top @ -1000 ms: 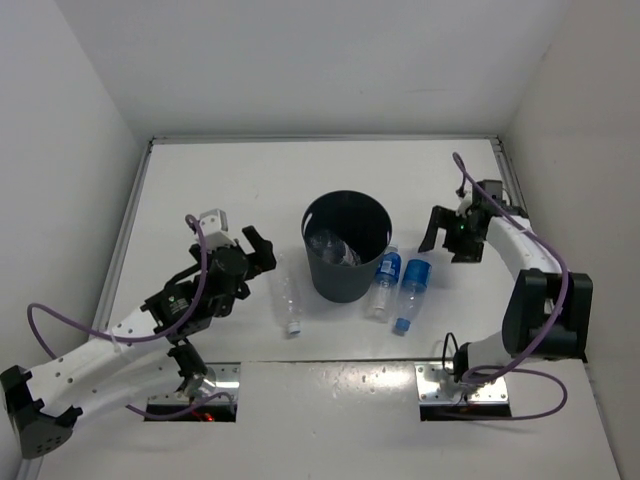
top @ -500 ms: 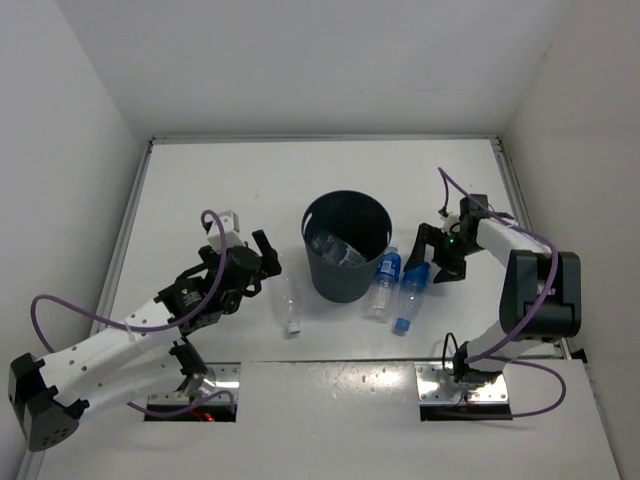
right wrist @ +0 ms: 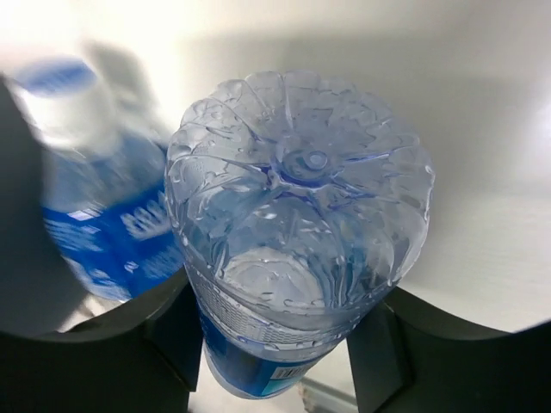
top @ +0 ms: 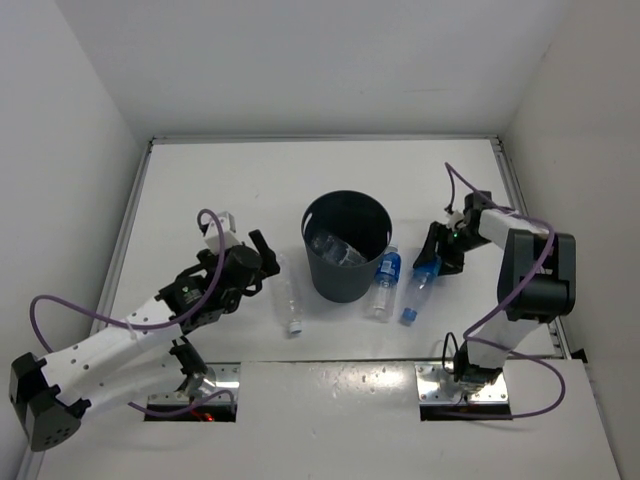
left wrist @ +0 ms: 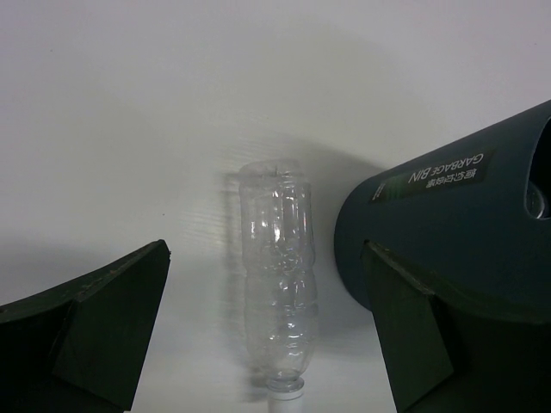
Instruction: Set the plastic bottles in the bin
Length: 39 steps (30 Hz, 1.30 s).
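Clear bottle (top: 290, 294): lies on its side on the bench (top: 220, 180), just left of the bin (top: 345, 283). Its long axis runs near to far, with the white cap toward the near edge. It is unlabelled, ribbed and see-through.

Left gripper (top: 268, 256): jaws spread wide and holding nothing. It hangs just left of the clear bottle's far end. In the left wrist view the bottle lies ahead, framed in the gap between the two dark fingers.

Right blue-labelled bottle (top: 418, 290): on the bench right of the bin. Its blue cap points toward the near edge and its base is at the far end, with the axis leaning slightly rightward as it goes far. The body is clear with a blue label band (the right wrist camera looks straight at its moulded, petal-shaped base).

Second blue-labelled bottle (top: 383, 283): lies between the bin and its gripped neighbour, roughly parallel to it. Its cap points away from the near edge.

Right gripper (top: 433, 260): closed narrowly on the base end of the right blue-labelled bottle, one finger pressed to each side.

Bin: dark, round and tapered, standing upright mid-bench, with a "GARBAGE BIN" sticker on its wall.

Binned bottle (top: 335, 250): clear, lying tilted inside the bin.
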Available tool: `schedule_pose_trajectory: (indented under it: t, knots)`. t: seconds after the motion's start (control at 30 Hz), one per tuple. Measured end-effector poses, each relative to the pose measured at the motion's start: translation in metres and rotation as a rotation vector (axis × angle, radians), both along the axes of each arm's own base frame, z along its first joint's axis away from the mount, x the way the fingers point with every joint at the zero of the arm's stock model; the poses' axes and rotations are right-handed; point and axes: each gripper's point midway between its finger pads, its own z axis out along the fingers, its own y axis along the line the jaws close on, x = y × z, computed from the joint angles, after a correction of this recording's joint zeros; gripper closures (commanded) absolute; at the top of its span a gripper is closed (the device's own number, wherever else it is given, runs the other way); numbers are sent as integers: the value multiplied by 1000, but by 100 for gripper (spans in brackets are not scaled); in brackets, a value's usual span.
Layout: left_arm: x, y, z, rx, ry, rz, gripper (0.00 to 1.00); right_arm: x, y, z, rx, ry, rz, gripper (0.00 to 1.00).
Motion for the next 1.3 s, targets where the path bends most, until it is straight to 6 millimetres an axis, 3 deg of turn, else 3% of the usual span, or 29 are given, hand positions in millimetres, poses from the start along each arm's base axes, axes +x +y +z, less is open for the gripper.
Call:
schedule_pose_trajectory:
  t: [0.13,0.23,0.37,0.47,0.57,0.63,0.73,0.83,0.97,1.13,1.23,1.3]
  knots:
    - [0,-2,-5,-4,18,9,0,37,-10,23,-44,-104,-28,53]
    - [0,-3,-11,3,37,7,0,70,-15,60,-121,-244,-39,58]
    - [-1,-6,-15,5,52,1,0,114,-17,151,-255,-551,-79,58]
    - [-1,-6,-17,-6,62,2,0,133,-9,232,-313,-806,-125,58]
    - [-1,-5,-20,-15,72,7,0,137,5,297,-351,-997,-156,60]
    - [-2,-5,-23,-15,78,6,0,136,25,332,-352,-1106,-143,60]
    - [-5,-3,-30,-7,93,1,0,128,59,367,-300,-1218,-79,60]
    - [-8,-2,-34,-7,98,-4,0,120,83,378,-256,-1272,0,57]
    - [-12,0,-41,-10,104,-11,0,106,114,375,-196,-1296,129,53]
    - [-15,-2,-48,-19,121,-21,0,90,137,344,-143,-1252,260,46]
    - [-15,-3,-48,-27,122,-25,0,79,148,315,-129,-1195,332,44]
    - [-15,-4,-47,-32,120,-24,0,70,156,299,-116,-1155,378,34]
